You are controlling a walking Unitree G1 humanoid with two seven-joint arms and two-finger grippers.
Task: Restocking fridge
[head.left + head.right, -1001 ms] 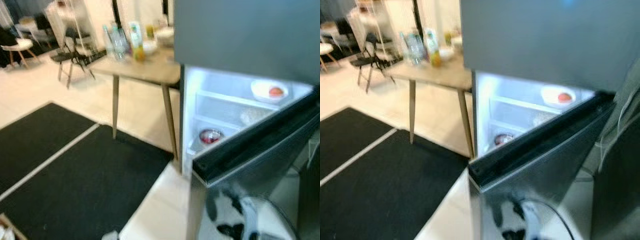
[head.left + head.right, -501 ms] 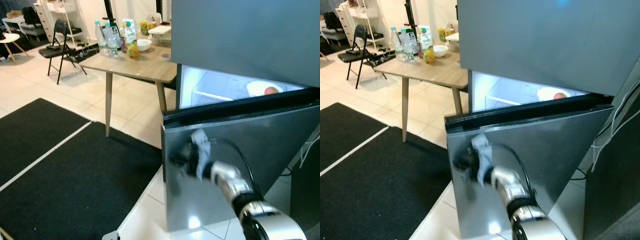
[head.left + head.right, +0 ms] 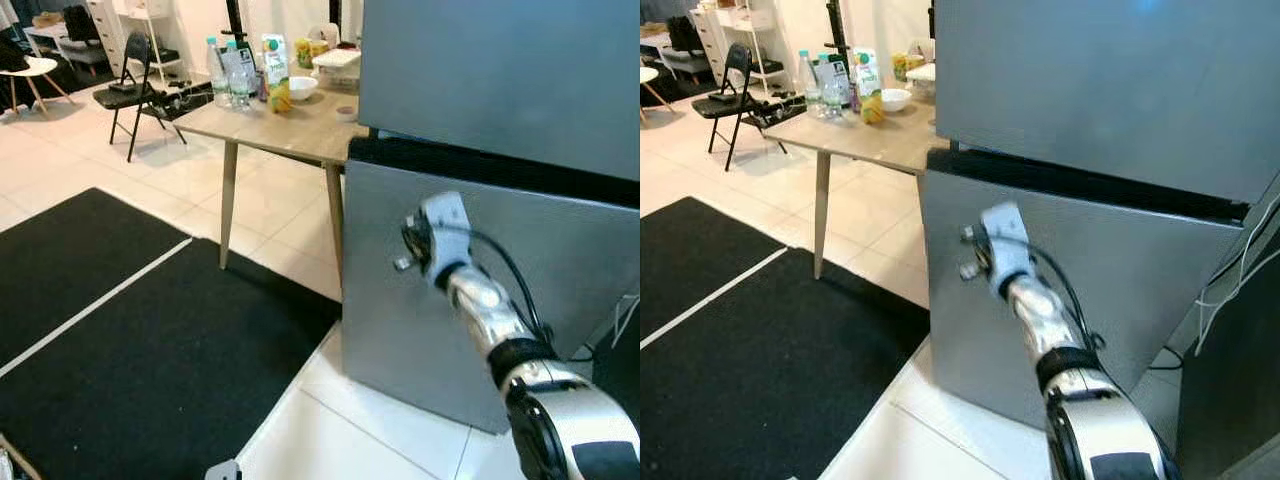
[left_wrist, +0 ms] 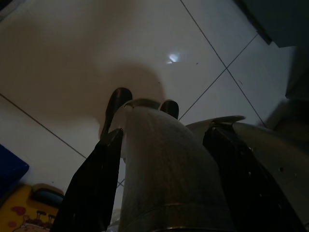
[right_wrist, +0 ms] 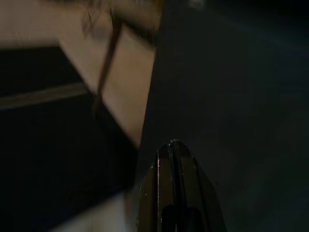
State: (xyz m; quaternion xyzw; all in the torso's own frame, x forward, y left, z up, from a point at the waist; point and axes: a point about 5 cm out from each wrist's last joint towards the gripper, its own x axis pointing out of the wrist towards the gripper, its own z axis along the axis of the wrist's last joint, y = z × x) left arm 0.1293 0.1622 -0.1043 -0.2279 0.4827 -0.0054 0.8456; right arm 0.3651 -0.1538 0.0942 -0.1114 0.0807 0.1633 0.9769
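The grey fridge has its upper door (image 3: 500,80) closed, and the lower door (image 3: 540,300) stands almost flush under it. A dark strip runs along the lower door's top edge, and the inside is hidden. My right gripper (image 3: 404,247) is shut and presses its fingertips against the left part of the lower door. In the right wrist view the fingers (image 5: 173,159) lie together against the dark door face. My left gripper (image 4: 143,100) hangs low over the tiled floor, open and empty above the metal leg of a wheeled base.
A wooden table (image 3: 300,125) stands left of the fridge with water bottles (image 3: 226,72), a juice carton (image 3: 274,72) and a white bowl (image 3: 301,87). A black mat (image 3: 150,350) covers the floor on the left. A folding chair (image 3: 135,85) stands beyond. Cables (image 3: 1240,250) hang right of the fridge.
The lower fridge door has swung from half open to nearly shut, hiding the lit shelves. My right arm has gone forward with the door, its gripper against it.
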